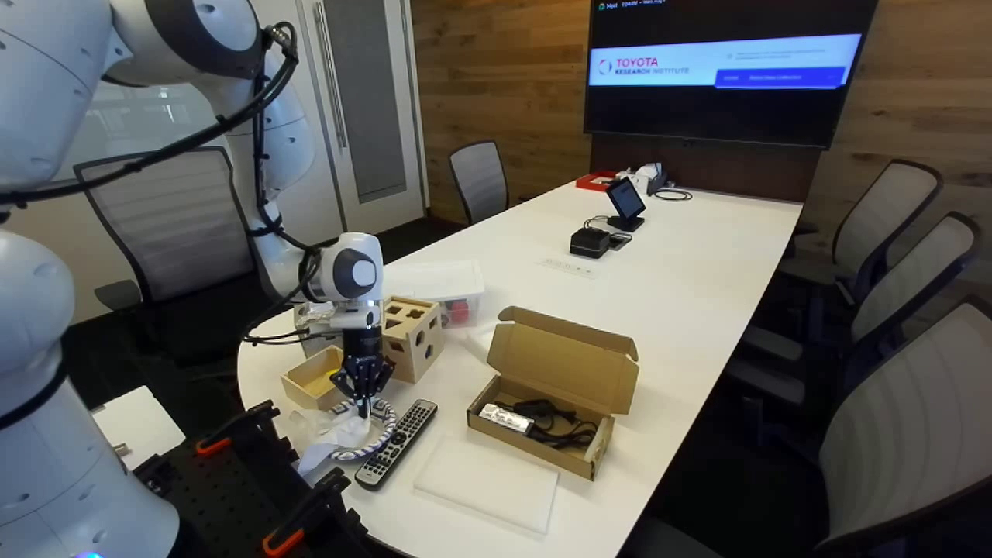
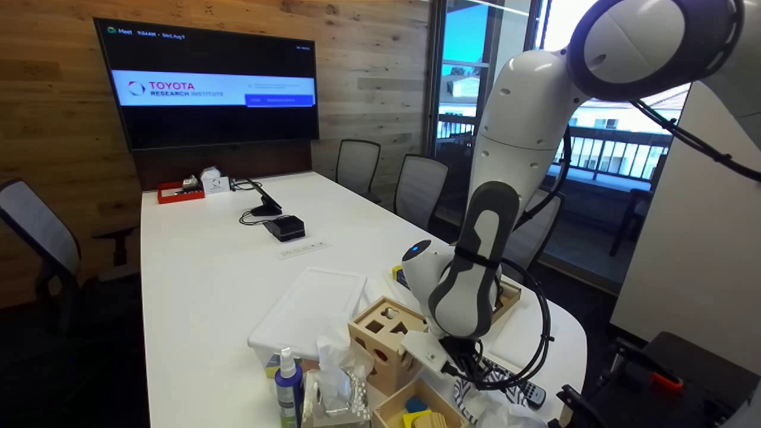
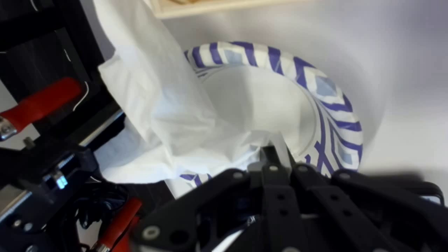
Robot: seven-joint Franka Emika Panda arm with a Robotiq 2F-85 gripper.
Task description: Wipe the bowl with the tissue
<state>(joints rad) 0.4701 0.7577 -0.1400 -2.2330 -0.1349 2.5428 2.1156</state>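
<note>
Our gripper [image 3: 282, 157] pinches a gathered part of the tissue [image 3: 171, 108], which lies across the bowl [image 3: 327, 87] and over its rim. We judge wiping to be the step in hand; next we want a low, gentle sweep around the bare inner side (the bowl looks light enough to skid). From our grip, the tissue's long axis slants to the wrist view's upper left, one flap just beside the wooden tray [image 3: 210, 8].
</note>
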